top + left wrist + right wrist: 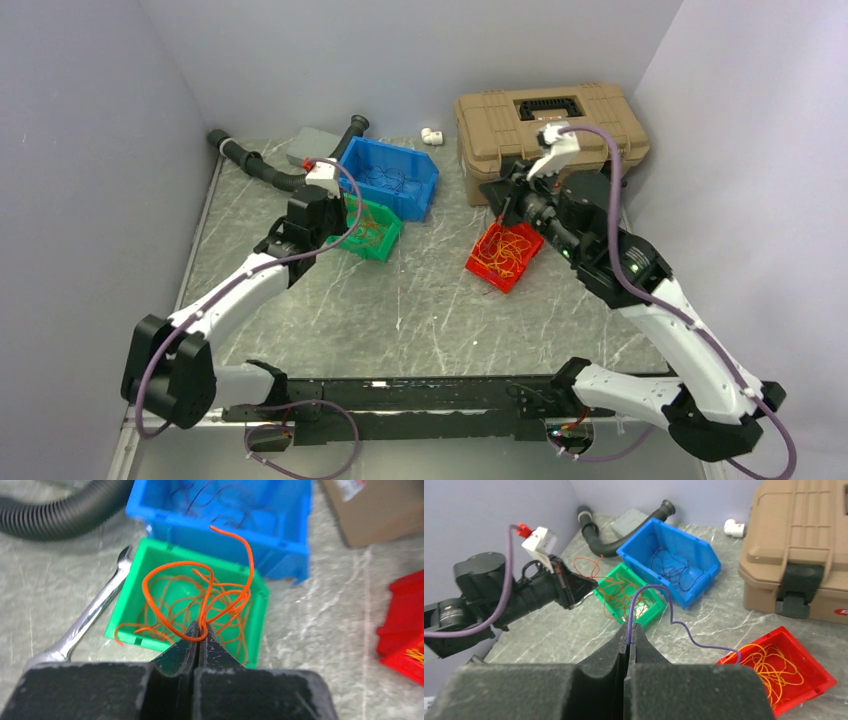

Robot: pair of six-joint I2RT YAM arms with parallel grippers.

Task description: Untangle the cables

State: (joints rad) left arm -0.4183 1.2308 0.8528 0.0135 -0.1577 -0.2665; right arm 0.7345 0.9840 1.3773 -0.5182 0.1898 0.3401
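My left gripper (201, 630) is shut on an orange cable (170, 569) and holds its loops above the green bin (131, 592), which holds more orange cables (172, 607). My right gripper (630, 626) is shut on a thin purple cable (696, 642) whose far end trails into the red bin (809, 666), which holds a tangle of yellow-orange cables (774, 672). The blue bin (704, 577) holds dark purple cables (674, 562). In the top view the left gripper (343, 215) is by the green bin (385, 242) and the right gripper (503, 200) is above the red bin (478, 262).
A black corrugated hose (262, 168) and a grey block (312, 148) lie at the back left. A tan case (600, 125) stands at the back right, a white fitting (431, 135) beside it. A steel wrench (85, 620) lies left of the green bin.
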